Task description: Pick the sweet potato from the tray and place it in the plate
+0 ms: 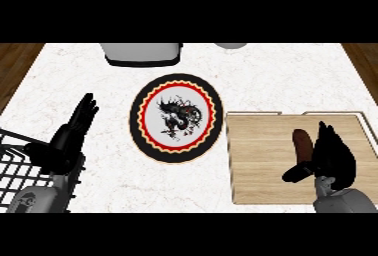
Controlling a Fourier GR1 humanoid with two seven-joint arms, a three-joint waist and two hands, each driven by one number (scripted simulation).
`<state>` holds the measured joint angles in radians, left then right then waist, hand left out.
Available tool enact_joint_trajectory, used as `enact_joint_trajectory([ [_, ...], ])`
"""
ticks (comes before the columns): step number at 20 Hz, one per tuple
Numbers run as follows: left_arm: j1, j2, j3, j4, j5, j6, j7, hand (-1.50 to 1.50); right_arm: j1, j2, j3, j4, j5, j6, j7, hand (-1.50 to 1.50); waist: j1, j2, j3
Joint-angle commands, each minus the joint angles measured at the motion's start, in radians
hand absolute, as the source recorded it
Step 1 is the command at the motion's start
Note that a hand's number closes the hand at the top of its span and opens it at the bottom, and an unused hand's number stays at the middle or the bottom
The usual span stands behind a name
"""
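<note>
right hand (334,159) thumb covers sweet potato (300,144) lower end on tray (258,186)

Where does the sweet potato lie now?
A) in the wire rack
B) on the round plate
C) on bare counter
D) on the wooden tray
D: the long brown sweet potato lies on the light wooden tray, beside the black right robot hand.

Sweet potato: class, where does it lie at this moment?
In the head view the sweet potato lies on the wooden tray at the right, just left of the right hand, with the plate further left.
</note>
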<state>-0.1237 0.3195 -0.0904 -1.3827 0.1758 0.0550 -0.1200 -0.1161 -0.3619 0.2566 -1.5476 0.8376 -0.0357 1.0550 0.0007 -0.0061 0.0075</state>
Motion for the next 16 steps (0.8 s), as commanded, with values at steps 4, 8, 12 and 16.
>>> enact_joint_trajectory([
  [4,0.059,0.045,0.053,0.061,0.010,-0.066,-0.023,0.00,-0.049,0.034,-0.047,0.126,-0.004,0.027,-0.023,-1.50,0.007,0.008,-0.008],
  [8,0.047,0.005,0.046,0.067,-0.022,-0.019,-0.030,0.00,-0.024,0.034,-0.040,0.190,-0.033,0.000,-0.169,1.50,0.005,0.009,-0.007],
  [12,0.026,0.002,0.035,0.045,-0.037,-0.014,0.018,0.00,-0.062,0.062,-0.051,0.251,-0.018,-0.037,-0.210,1.50,0.007,0.009,-0.007],
  [16,0.079,0.003,0.059,0.072,-0.033,-0.028,-0.053,0.00,0.127,0.096,0.016,0.045,0.014,-0.086,-0.189,1.50,-0.015,0.004,-0.008],
])
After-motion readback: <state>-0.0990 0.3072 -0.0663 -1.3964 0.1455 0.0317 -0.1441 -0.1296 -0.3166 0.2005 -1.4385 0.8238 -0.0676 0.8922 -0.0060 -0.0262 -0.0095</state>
